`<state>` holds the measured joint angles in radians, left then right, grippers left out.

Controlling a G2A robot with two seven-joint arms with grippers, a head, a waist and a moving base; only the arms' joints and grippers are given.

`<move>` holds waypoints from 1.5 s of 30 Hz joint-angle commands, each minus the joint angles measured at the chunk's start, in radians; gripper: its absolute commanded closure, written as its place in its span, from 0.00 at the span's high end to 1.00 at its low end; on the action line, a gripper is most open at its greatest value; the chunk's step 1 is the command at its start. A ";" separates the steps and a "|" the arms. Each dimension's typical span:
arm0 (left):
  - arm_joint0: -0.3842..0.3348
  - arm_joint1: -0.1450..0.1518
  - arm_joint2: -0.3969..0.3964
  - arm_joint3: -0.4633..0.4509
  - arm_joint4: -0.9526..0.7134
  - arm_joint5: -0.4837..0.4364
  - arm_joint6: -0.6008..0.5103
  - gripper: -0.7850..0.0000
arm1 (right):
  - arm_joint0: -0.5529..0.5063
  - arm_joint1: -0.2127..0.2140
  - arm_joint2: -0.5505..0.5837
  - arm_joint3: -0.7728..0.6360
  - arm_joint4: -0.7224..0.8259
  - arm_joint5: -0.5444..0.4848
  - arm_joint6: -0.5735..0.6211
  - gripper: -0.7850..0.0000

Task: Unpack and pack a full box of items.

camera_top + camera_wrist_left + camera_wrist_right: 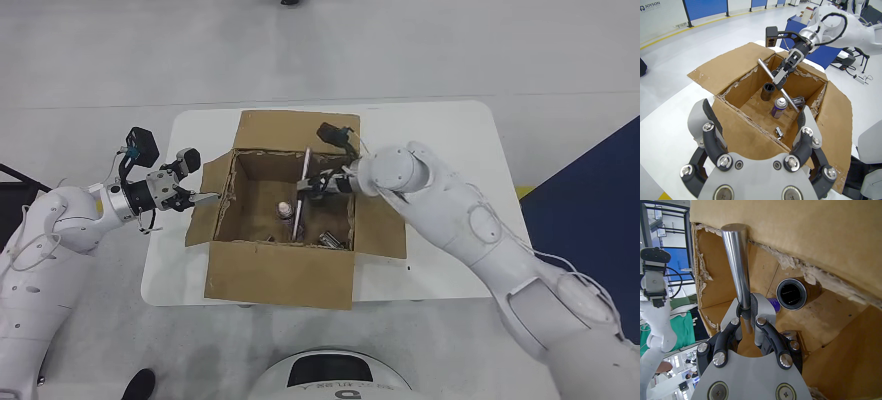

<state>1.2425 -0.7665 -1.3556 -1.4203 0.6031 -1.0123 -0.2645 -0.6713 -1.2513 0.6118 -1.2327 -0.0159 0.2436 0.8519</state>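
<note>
An open cardboard box (pixel 280 272) stands in the middle of the white table (pixel 440 130). Inside the box my right gripper (pixel 312 186) is shut on a long steel rod (pixel 303 195), which is tilted. The left wrist view shows the same gripper (pixel 779 79) clamped at mid-length on the rod (pixel 764 68); the right wrist view shows the rod (pixel 736 266) between my fingers (pixel 759 306). On the box floor lie a dark cylindrical bearing (pixel 768 92), a purple spray can (pixel 779 108), a silver flanged part (pixel 799 100) and a small metal block (pixel 779 133). My left gripper (pixel 756 111) is open at the box's left wall (pixel 745 136), holding nothing.
The box's four flaps are folded outward, with torn edges along the rim (pixel 810 275). The left flap (pixel 205 215) lies just under the left gripper (pixel 205 198). Bare table shows to the right of the box and at the far side.
</note>
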 commanded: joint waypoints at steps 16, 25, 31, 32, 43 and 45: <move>0.000 0.000 0.000 0.000 0.000 0.000 0.000 1.00 | -0.008 -0.009 -0.006 -0.023 -0.102 0.056 0.066 0.02; 0.000 0.000 0.000 0.000 0.000 0.000 0.000 1.00 | -0.055 0.012 0.079 -0.071 -0.078 -0.001 0.052 1.00; 0.000 0.000 0.000 0.000 0.000 0.000 0.000 1.00 | -0.203 0.079 0.273 -0.211 -0.037 -0.124 0.045 1.00; 0.000 0.000 0.000 0.000 0.000 0.000 0.000 1.00 | -0.242 0.093 0.320 -0.237 -0.020 -0.163 0.051 1.00; 0.000 0.000 0.000 0.000 0.000 0.000 0.000 1.00 | -0.625 0.192 0.774 -0.331 0.232 -0.516 0.133 1.00; 0.000 0.000 0.000 0.000 0.000 0.000 0.000 1.00 | -0.651 0.198 0.811 -0.304 0.280 -0.550 0.160 1.00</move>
<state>1.2425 -0.7665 -1.3556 -1.4203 0.6031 -1.0123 -0.2645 -1.3118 -1.0560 1.4044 -1.5510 0.2388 -0.2915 0.9982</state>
